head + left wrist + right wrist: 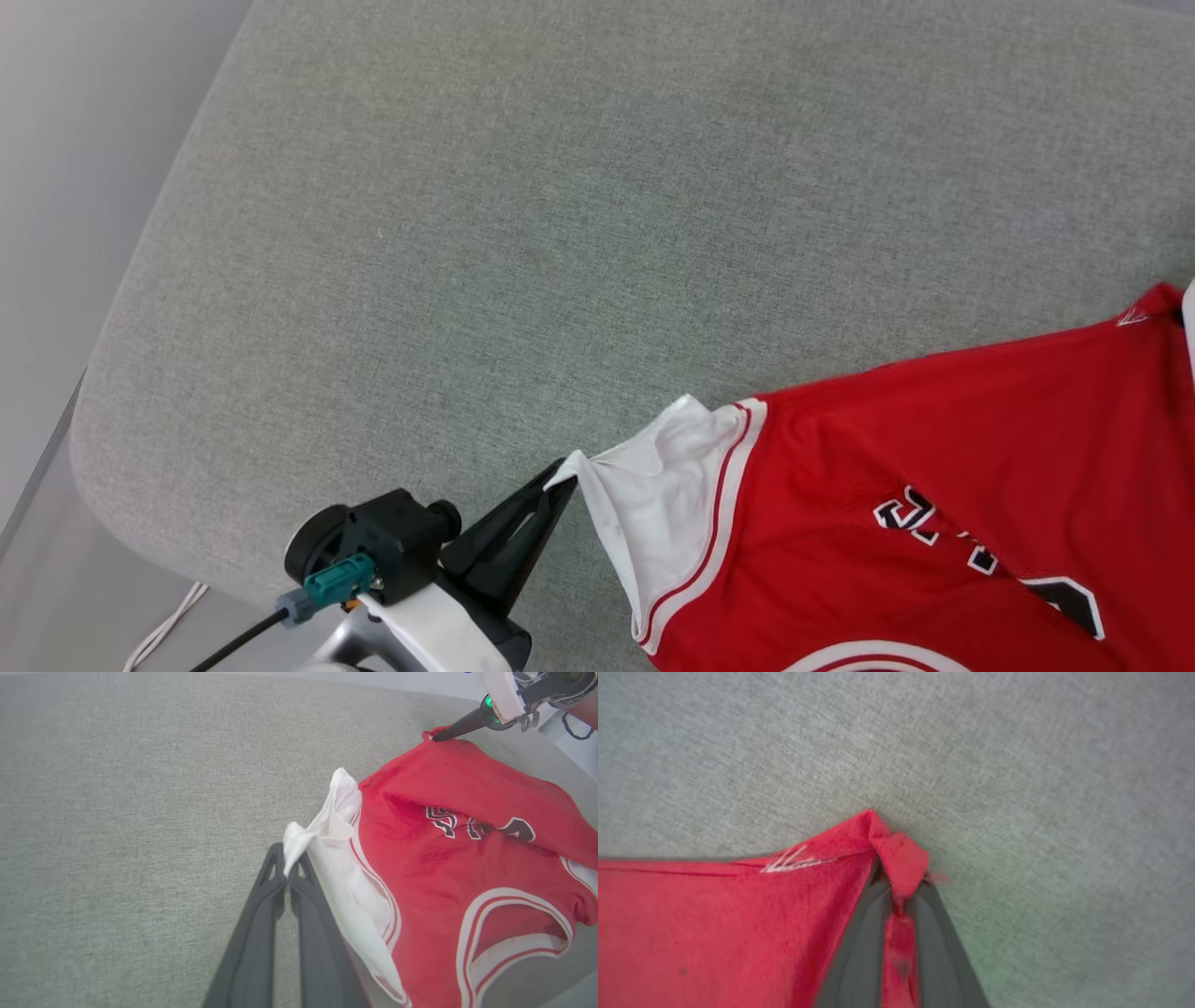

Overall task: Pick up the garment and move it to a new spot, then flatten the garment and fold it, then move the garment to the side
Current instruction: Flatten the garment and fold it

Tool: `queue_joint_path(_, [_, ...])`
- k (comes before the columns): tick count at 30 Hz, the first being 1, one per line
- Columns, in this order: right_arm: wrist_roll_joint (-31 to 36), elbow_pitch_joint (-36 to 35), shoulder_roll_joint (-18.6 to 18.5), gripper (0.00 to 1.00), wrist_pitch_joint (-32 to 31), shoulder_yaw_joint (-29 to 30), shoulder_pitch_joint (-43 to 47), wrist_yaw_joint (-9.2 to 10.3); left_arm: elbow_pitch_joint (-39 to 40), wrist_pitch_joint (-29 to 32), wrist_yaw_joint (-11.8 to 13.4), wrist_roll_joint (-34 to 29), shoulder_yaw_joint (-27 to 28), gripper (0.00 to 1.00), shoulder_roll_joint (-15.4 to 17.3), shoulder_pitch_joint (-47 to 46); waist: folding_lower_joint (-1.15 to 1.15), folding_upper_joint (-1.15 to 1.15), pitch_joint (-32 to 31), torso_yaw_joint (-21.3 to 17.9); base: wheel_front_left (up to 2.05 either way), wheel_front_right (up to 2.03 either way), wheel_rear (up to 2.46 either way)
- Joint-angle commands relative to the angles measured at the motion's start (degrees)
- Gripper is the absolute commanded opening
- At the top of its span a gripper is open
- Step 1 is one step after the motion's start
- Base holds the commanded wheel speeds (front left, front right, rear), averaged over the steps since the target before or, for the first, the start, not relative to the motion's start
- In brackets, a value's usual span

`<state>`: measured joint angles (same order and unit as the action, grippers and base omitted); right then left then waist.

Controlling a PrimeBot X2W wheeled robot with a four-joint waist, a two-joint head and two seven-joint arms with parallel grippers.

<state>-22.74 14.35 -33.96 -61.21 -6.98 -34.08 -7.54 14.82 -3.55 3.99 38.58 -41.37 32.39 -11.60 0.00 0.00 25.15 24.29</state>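
Bench (523,233): grey woven upholstery with a padded edge and a rounded near-left corner. White cord (166,623): lies on the grey floor (65,597) just below that corner, its upper end hidden under the bench edge. Pale area (56,187) beyond the left edge: floor or wall, cannot tell.

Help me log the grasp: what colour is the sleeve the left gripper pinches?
The sleeve is white, edged with a red stripe, clearest in the left wrist view.

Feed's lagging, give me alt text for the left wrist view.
The left gripper is shut on the white sleeve tip of the red garment, which lies on a grey fabric surface. At upper right, the right gripper pinches the garment's far red corner.
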Motion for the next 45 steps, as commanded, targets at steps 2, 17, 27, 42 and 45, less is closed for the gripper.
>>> queue_joint_path(2, [0.36, 4.63, 1.22, 0.0, 0.51, -1.9, 3.07, 0.09, -0.41, -0.29, -0.1, -0.06, 0.37, 0.0, 0.34, -0.82, 0.0, 0.0, -1.39, -0.89, 0.0, 0.0, 0.0])
queue_joint_path(17, [-6.82, 1.9, 3.12, 0.0, 14.15, -6.14, -4.1, 0.07, 3.52, 0.89, 3.45, 0.54, 7.67, 0.0, 8.24, -1.98, 0.0, 0.0, -15.4, -10.55, 0.0, 0.0, 0.0])
queue_joint_path(27, [-12.7, -7.41, 2.79, 0.0, 19.25, -6.55, -6.13, 0.07, 8.46, 1.53, 6.39, 2.26, 17.78, 0.0, 15.3, -6.22, 0.0, 0.0, -21.36, -18.58, 0.0, 0.0, 0.0])
queue_joint_path(42, [-12.75, -23.53, 5.28, 0.0, 21.04, -3.35, -8.39, 0.07, 13.58, 3.05, 7.43, 3.47, 28.71, 0.0, 20.49, -20.7, 0.0, 0.0, -19.47, -27.38, 0.0, 0.0, 0.0])
queue_joint_path(45, [-12.13, -25.78, 5.81, 0.0, 21.24, -2.52, -9.24, 0.07, 13.4, 4.28, 7.13, 3.75, 29.22, 0.0, 20.54, -24.93, 0.0, 0.0, -17.6, -28.4, 0.0, 0.0, 0.0])
